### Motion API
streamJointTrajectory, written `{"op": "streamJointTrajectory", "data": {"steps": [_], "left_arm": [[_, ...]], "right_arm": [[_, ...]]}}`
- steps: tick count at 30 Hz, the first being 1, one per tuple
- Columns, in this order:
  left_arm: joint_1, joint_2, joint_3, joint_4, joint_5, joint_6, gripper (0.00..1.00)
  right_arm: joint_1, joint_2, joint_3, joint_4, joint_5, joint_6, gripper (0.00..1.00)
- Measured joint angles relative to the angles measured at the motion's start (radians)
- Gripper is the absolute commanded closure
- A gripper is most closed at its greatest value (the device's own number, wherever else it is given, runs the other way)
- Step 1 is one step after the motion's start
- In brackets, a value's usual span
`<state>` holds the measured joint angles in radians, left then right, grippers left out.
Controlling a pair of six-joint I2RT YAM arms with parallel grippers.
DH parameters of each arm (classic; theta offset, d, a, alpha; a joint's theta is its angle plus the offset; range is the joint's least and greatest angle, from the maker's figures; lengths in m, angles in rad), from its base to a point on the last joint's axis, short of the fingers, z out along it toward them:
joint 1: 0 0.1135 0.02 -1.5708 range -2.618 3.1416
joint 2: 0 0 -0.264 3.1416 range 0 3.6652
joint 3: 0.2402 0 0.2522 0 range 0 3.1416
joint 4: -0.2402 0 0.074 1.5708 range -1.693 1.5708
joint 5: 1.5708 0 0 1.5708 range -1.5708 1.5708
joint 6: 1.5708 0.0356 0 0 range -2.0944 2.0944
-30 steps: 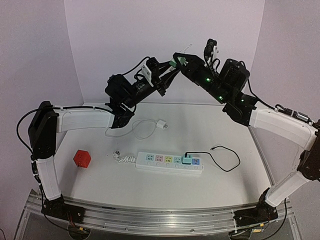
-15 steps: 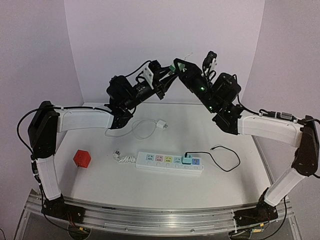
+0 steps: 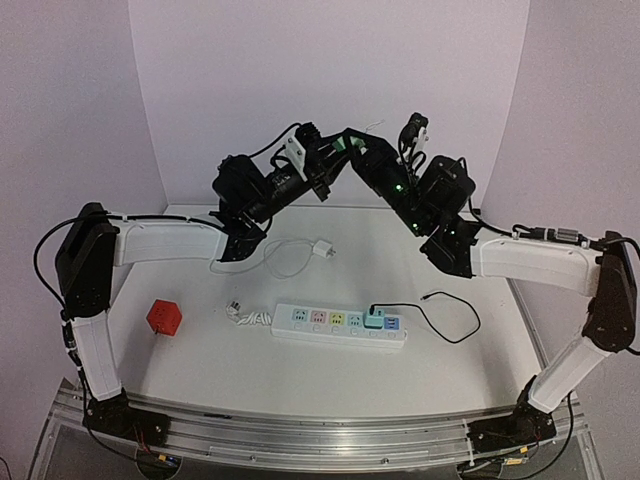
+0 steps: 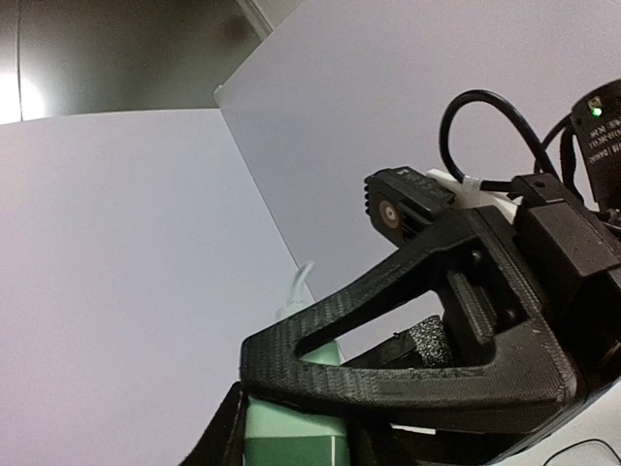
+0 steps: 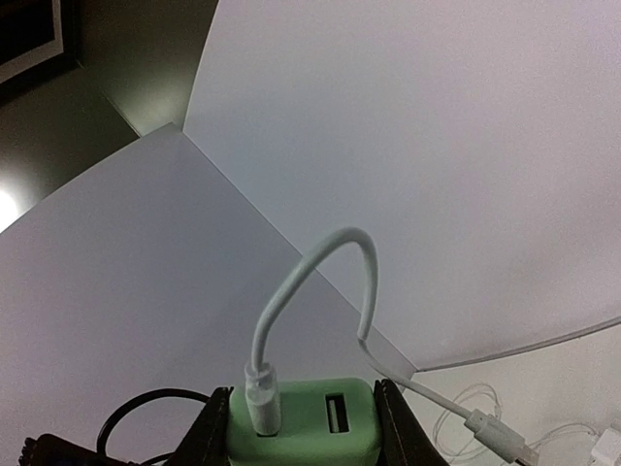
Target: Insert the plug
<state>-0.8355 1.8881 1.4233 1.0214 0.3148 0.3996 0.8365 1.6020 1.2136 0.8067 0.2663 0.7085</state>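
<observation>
A red cube sits at the left of the white table, well apart from a white power strip lying lengthwise near the middle, its own cord bunched at its left end beside a white wall plug. Behind the strip, a small white adapter rests on the table with its thin lead looped to the left. Above all this, the 2 arms meet in mid-air in front of the back wall. The left gripper reaches up from the left, and its wrist camera shows its fingers flanking the bottom of the green charger, though it cannot be told whether they press on it. The charger, the task's plug, hangs high above the table and clear of the strip. The right gripper is clenched on it, 1 finger on each side of the green body, with a white cable plugged into 1 of the charger's 2 ports and arching up and over to the right. Down on the strip, a teal adapter occupies a socket near the right end, and its black lead curls off to the right.
</observation>
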Motion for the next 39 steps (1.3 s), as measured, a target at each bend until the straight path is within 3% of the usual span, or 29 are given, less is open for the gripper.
{"op": "streamJointTrajectory", "data": {"steps": [1, 6, 7, 8, 10, 13, 16, 20, 26, 31, 39], "left_arm": [[-0.001, -0.001, -0.004, 0.002, -0.009, -0.019, 1.00], [0.000, -0.010, -0.008, 0.008, -0.005, -0.052, 1.00], [0.000, -0.010, -0.009, 0.008, -0.005, -0.052, 1.00], [0.002, -0.010, -0.012, 0.008, -0.004, -0.054, 1.00], [0.004, -0.011, -0.019, 0.010, 0.003, -0.057, 1.00], [0.014, -0.024, -0.048, 0.011, 0.037, -0.043, 1.00], [0.034, -0.049, -0.087, 0.009, 0.099, -0.021, 1.00], [0.066, -0.092, -0.135, 0.018, 0.222, 0.011, 1.00], [0.086, -0.136, -0.189, 0.035, 0.394, 0.100, 1.00], [0.086, -0.151, -0.205, 0.038, 0.491, 0.131, 1.00], [0.084, -0.154, -0.209, 0.035, 0.558, 0.146, 1.00]], "right_arm": [[0.000, 0.000, 0.000, 0.002, -0.002, -0.008, 1.00], [0.000, -0.002, -0.001, 0.012, -0.017, -0.024, 1.00], [0.000, -0.002, -0.001, 0.010, -0.019, -0.024, 0.94], [0.000, -0.002, -0.001, 0.005, -0.020, -0.026, 0.83], [0.000, -0.006, 0.000, -0.016, -0.026, -0.031, 0.46], [-0.005, -0.029, 0.018, -0.151, -0.061, -0.066, 0.24], [-0.028, -0.060, 0.085, -0.411, -0.159, -0.115, 0.21], [-0.107, -0.075, 0.266, -0.803, -0.415, -0.183, 0.20], [-0.155, -0.090, 0.456, -1.211, -0.635, -0.273, 0.20], [-0.155, -0.107, 0.479, -1.354, -0.687, -0.305, 0.16], [-0.155, -0.059, 0.565, -1.420, -0.775, -0.324, 0.16]]}}
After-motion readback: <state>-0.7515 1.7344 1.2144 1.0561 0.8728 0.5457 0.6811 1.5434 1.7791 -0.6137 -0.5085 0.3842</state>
